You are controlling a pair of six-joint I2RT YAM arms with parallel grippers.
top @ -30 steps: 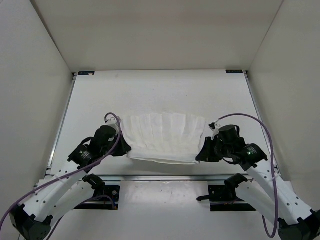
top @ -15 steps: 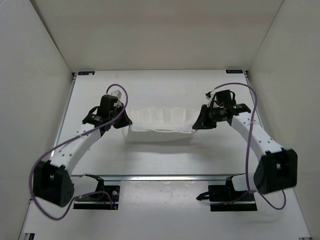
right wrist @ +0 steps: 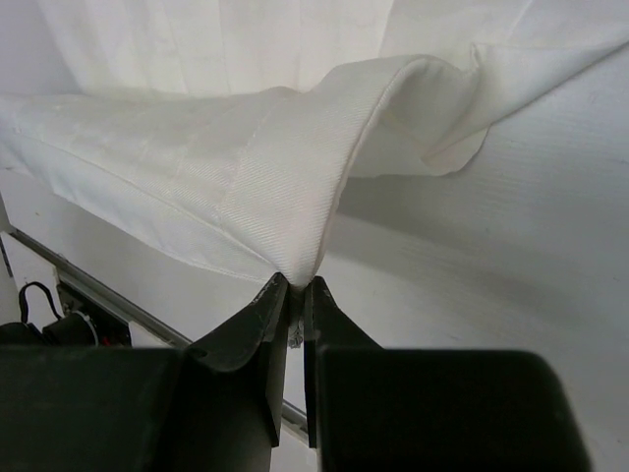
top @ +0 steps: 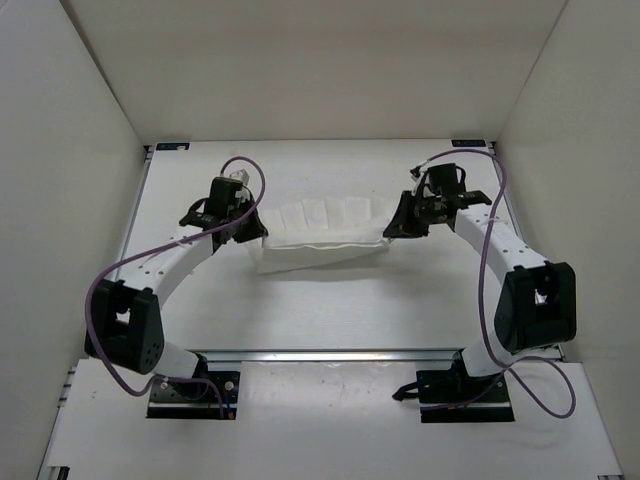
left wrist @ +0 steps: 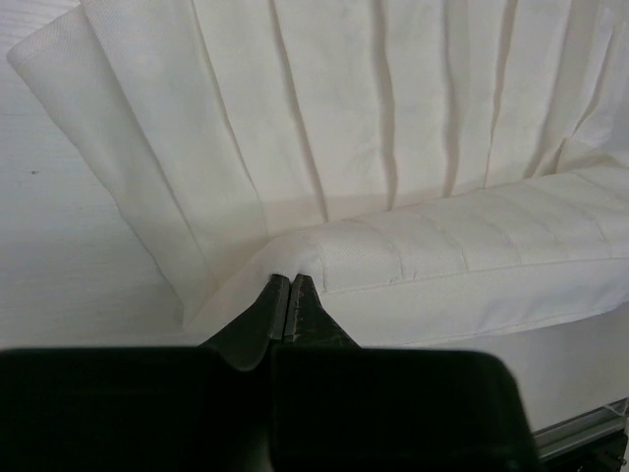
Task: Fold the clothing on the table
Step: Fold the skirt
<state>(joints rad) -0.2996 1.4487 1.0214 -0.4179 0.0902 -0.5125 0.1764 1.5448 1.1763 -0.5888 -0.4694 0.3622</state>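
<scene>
Left gripper (left wrist: 290, 287): the jaws are clenching tight on a folded edge of the clothing (top: 322, 232), with cloth bunching right at the tips.
Right gripper (right wrist: 294, 286): the jaws are pinching almost together on the opposite edge, and the fabric is draping away ahead of them.
Overhead view: the cloth is spanning from one pair of jaws to the other, over the table (top: 330, 300).
Wrist views: long creases are fanning out beyond the left jaws; an aluminium rail (right wrist: 98, 292) is showing below the right jaws.
</scene>
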